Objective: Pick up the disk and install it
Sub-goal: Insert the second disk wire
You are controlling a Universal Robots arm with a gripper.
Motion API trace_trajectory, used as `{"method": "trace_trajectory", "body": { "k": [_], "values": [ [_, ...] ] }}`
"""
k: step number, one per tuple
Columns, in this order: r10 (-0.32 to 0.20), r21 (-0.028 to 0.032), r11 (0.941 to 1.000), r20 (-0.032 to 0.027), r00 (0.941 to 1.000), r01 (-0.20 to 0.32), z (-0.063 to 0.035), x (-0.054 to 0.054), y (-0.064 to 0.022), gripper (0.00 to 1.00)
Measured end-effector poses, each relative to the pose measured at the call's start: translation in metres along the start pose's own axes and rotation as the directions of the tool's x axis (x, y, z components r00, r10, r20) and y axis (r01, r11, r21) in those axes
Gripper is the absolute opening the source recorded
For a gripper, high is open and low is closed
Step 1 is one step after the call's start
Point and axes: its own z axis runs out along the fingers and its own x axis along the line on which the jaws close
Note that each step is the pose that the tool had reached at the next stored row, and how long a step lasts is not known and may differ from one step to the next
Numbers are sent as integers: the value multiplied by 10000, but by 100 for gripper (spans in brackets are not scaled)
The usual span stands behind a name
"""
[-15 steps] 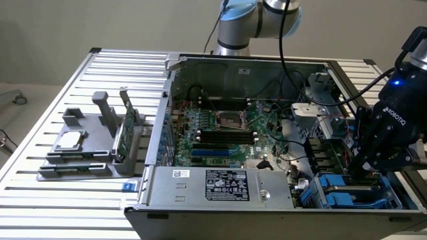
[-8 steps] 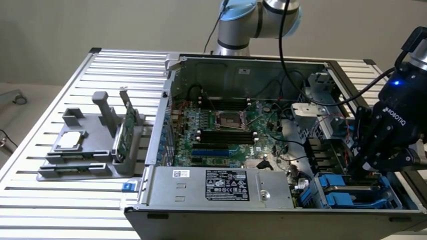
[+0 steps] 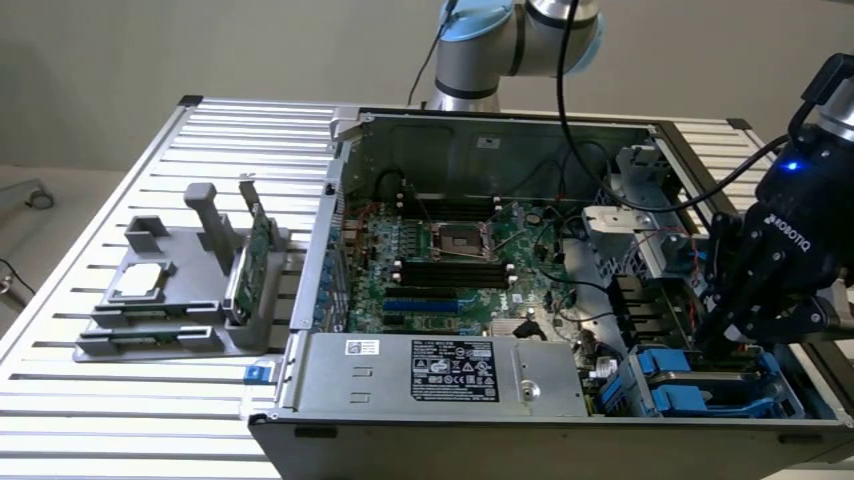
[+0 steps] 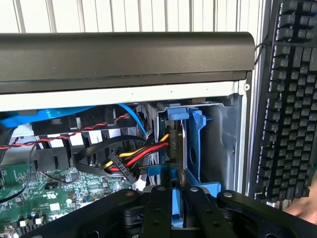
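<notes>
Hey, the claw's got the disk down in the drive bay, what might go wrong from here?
1. The claw grips only the disk's blue carrier edge; a tilt might jam it against the blue bay rails.
2. The red, yellow and black cable bundle lies right beside the bay and could snag or get pinched.
3. The claw body sits close to the case wall, so scraping seems possible.

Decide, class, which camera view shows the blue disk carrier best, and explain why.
The wrist view: the blue disk carrier stands close up in the case's drive bay, held edge-on by the pincer. In the exterior view, the pincer hides much of it; blue plastic shows at the case's corner.
</notes>
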Motion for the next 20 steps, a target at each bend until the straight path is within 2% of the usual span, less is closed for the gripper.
{"method": "trace_trajectory", "body": {
  "k": [20],
  "values": [
    [-166,-51,9998,-19,9999,166,9,1,-7,16]
  ]
}}
